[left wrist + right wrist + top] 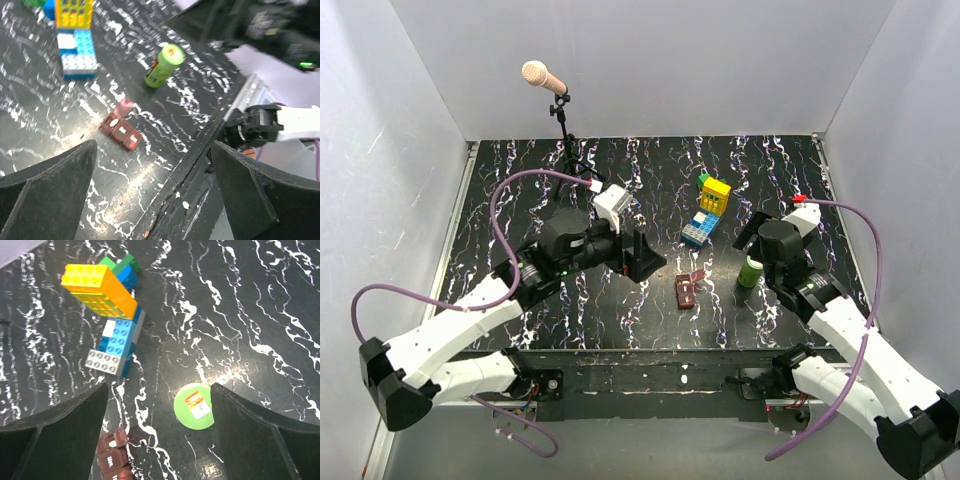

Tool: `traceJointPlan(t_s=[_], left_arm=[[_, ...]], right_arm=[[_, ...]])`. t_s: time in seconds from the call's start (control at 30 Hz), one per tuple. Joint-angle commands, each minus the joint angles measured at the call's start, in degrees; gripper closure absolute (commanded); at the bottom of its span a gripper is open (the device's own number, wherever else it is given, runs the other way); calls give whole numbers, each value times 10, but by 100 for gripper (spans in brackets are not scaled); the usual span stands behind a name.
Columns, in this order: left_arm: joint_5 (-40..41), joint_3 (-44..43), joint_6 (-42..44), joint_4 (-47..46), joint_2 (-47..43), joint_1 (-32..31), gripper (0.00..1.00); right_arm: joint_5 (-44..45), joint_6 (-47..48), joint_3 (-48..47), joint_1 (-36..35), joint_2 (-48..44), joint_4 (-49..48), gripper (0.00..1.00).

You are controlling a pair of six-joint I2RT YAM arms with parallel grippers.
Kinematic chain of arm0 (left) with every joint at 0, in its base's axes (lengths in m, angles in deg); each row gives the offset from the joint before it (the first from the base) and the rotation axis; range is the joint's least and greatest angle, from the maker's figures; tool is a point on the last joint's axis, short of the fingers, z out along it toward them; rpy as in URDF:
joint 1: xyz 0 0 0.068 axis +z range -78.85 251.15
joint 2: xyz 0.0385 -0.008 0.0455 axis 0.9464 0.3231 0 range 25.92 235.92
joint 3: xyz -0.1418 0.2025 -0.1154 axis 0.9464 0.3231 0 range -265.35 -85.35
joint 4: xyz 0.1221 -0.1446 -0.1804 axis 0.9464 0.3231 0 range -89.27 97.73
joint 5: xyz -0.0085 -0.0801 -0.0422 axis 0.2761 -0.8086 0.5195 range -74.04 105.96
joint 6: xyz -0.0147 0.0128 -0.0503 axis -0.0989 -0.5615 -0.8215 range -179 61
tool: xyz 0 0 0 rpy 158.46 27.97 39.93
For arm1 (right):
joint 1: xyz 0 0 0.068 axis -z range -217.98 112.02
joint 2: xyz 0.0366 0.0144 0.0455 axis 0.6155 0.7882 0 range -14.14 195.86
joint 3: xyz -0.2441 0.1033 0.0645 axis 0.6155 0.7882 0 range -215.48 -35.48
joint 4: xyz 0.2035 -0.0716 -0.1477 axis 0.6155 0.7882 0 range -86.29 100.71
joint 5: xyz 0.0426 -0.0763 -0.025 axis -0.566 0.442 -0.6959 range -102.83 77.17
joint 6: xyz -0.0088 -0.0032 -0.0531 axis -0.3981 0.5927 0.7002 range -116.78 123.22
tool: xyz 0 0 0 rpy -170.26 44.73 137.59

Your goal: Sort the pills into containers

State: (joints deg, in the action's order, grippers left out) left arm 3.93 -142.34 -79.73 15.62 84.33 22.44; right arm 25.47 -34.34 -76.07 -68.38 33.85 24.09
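On bench point(650, 180), right of centre: green bottle point(751, 271) upright, red-brown box point(687, 290) beside it, flap raised. Left pincer point(152, 150) and right pincer point(159, 390) released, empty. No loose pills discernible; sorting progress unclear.

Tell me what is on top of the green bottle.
The green bottle has a flat green top bearing a small orange-and-white sticker; nothing else rests on it. That top hides whatever is inside.
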Motion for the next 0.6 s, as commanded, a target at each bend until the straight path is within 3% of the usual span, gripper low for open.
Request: traceJointPlan(t_s=[0.0,0.23,0.33,0.43,0.57], left_arm=[[94,-22,-52,65,47,3,2],[110,-11,-115,82,111,18,2],[85,-5,-135,80,138,30,2],[57,7,-163,67,159,49,2],[11,43,-198,23,175,71,2]], right_arm=[[-69,25,-45,2,-28,28,10],[-154,50,-68,1,-47,39,9],[-206,59,-76,2,-43,41,9],[-270,61,-89,2,-28,48,16],[-325,54,-89,2,-15,46,15]])
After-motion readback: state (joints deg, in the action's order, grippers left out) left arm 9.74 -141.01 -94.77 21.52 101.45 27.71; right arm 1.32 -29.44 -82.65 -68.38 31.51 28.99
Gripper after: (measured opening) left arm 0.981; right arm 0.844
